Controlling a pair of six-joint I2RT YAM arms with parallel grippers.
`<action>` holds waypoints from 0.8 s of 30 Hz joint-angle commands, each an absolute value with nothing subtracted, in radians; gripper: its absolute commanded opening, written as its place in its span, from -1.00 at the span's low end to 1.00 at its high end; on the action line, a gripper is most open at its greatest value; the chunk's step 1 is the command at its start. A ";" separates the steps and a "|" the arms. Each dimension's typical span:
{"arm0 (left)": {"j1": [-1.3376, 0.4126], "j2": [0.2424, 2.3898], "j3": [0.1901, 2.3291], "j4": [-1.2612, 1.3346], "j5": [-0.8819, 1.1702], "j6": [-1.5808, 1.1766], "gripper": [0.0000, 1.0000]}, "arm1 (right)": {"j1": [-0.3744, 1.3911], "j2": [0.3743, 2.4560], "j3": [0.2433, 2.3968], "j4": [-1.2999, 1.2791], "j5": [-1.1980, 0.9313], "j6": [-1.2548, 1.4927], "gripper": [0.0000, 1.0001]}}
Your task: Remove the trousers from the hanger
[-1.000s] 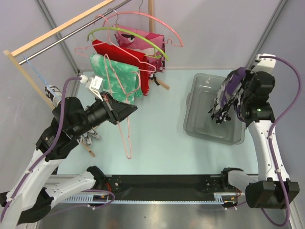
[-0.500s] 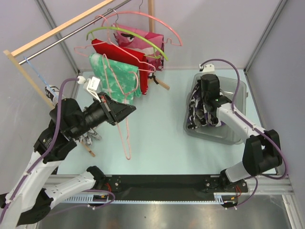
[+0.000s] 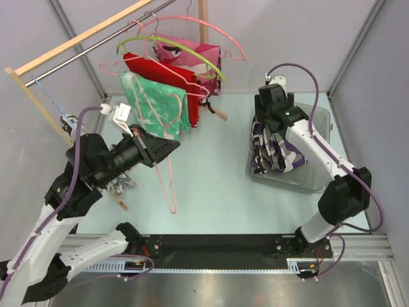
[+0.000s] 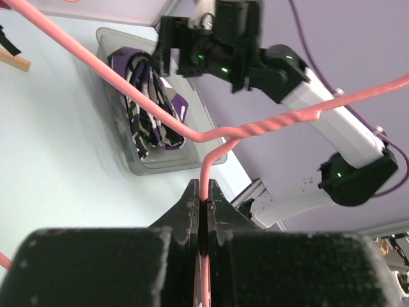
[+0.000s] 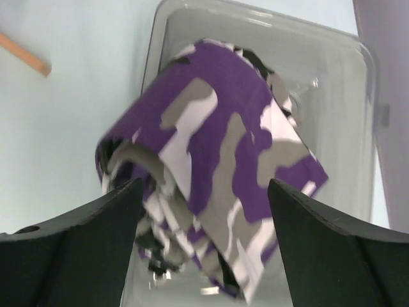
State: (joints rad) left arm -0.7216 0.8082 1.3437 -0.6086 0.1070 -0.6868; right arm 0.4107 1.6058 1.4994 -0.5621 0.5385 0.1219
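The trousers [image 3: 276, 152], in purple, white, grey and black camouflage, lie bunched in the grey bin [image 3: 317, 182] at the right. My right gripper [image 3: 264, 126] hangs just above them, open. In the right wrist view the trousers [image 5: 220, 150] are blurred below the wide-apart jaws [image 5: 204, 192], and neither finger touches them. The pale pink hanger [image 3: 170, 203] is bare and hangs over the middle of the table. My left gripper [image 3: 174, 146] is shut on it. In the left wrist view the jaws [image 4: 203, 195] pinch the hanger's wire [image 4: 255, 130] just below its twisted neck.
A wooden rack [image 3: 89, 33] at the back left carries several hangers with a green-and-white garment [image 3: 156, 105], a red one [image 3: 167, 71] and a lime-green hanger [image 3: 172, 46]. A thin blue hanger [image 3: 50, 97] hangs on the left. The bin's rim [image 5: 361, 121] surrounds the trousers.
My right arm swung from the far right to over the bin, lowered the trousers and opened its jaws, letting them drop in. The left arm and hanger have not moved.
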 commanded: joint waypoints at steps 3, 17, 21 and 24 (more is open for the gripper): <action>-0.719 0.772 1.321 -0.572 0.041 -0.742 -0.99 | 0.569 1.399 1.554 -0.859 0.635 0.204 0.76; -0.721 0.715 1.296 -0.574 -0.084 -0.851 -0.99 | 1.233 0.994 1.330 -0.513 0.190 0.259 0.73; -0.719 0.707 1.278 -0.572 -0.123 -0.906 -0.99 | 1.273 0.977 1.247 -0.312 0.010 0.288 0.71; -0.719 0.704 1.279 -0.574 -0.150 -0.933 -0.99 | 1.331 1.021 1.244 -0.235 -0.002 0.270 0.69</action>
State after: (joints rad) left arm -0.7216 0.7162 1.2800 -0.6086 -0.0925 -0.8700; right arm 1.2701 0.9737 1.2621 -0.4625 0.1150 0.2619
